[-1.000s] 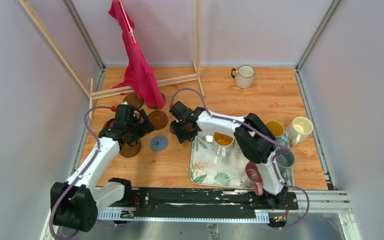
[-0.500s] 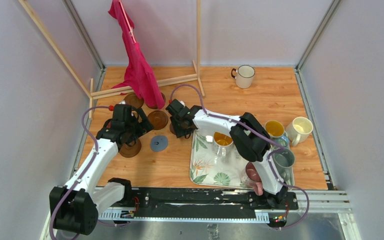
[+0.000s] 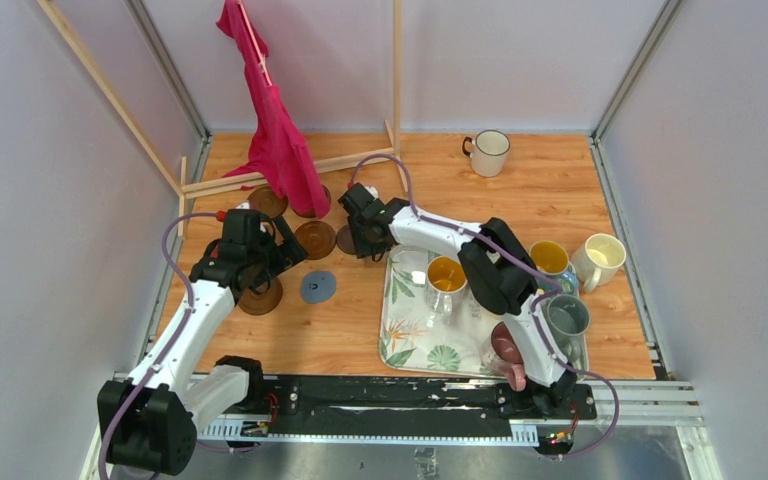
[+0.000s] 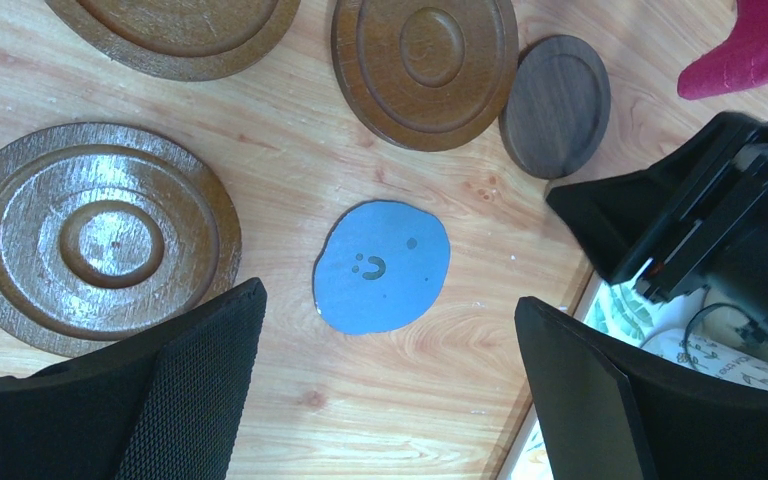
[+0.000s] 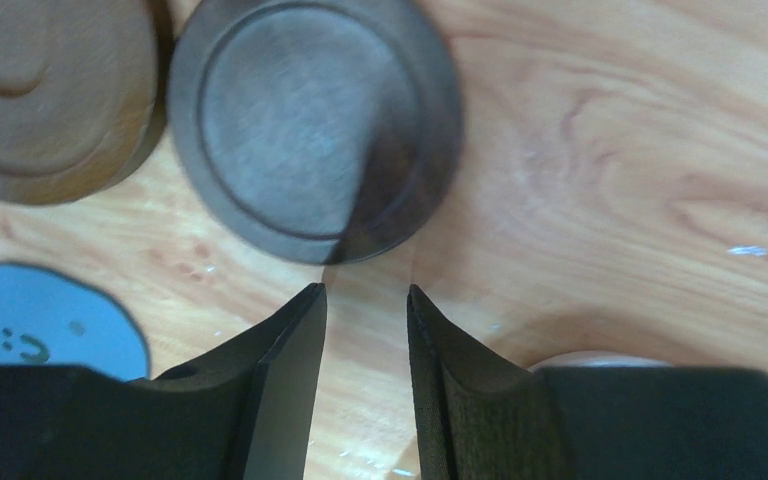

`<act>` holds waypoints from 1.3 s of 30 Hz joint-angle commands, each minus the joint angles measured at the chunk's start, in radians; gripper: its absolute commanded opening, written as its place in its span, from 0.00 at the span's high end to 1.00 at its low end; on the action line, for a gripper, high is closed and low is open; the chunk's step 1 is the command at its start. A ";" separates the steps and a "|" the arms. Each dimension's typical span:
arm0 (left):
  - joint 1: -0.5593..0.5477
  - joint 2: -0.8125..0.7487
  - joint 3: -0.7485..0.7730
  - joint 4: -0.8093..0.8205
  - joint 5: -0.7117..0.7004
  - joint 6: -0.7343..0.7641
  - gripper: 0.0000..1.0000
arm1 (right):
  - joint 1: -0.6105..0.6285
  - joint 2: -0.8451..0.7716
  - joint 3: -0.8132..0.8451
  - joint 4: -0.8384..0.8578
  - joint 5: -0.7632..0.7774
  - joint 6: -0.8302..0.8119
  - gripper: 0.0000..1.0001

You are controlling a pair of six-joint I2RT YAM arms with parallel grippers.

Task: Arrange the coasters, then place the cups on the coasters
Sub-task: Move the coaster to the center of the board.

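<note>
Four brown ridged coasters (image 4: 105,235) (image 4: 185,30) (image 4: 425,65), one dark flat coaster (image 4: 557,105) and a grey-blue coaster (image 4: 382,265) lie on the wooden table. My left gripper (image 4: 390,300) hovers wide open over the grey-blue one (image 3: 318,286), holding nothing. My right gripper (image 5: 365,290) hangs just short of the dark coaster (image 5: 310,125), its jaws a narrow gap apart with only bare table between them. An orange cup (image 3: 447,275), a grey one (image 3: 566,318) and a maroon-pink one (image 3: 507,350) stand on the leaf-patterned tray (image 3: 405,335).
A yellow cup (image 3: 550,258) stands on the tray and a cream cup (image 3: 600,260) right of it. A white dark-rimmed cup (image 3: 488,152) is at the back. A red cloth (image 3: 275,130) hangs from a wooden frame (image 3: 397,60) behind the coasters. Grey walls close in both sides.
</note>
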 commanded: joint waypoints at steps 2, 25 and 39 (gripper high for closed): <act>0.018 -0.021 0.016 -0.023 0.008 0.022 0.00 | 0.083 0.001 0.008 -0.002 -0.037 0.009 0.60; 0.031 -0.031 0.040 -0.037 0.033 0.031 0.00 | 0.029 0.152 0.135 0.065 -0.040 -0.006 0.62; 0.032 -0.039 0.030 -0.039 0.037 0.033 0.00 | -0.015 0.064 0.043 0.084 -0.037 0.015 0.63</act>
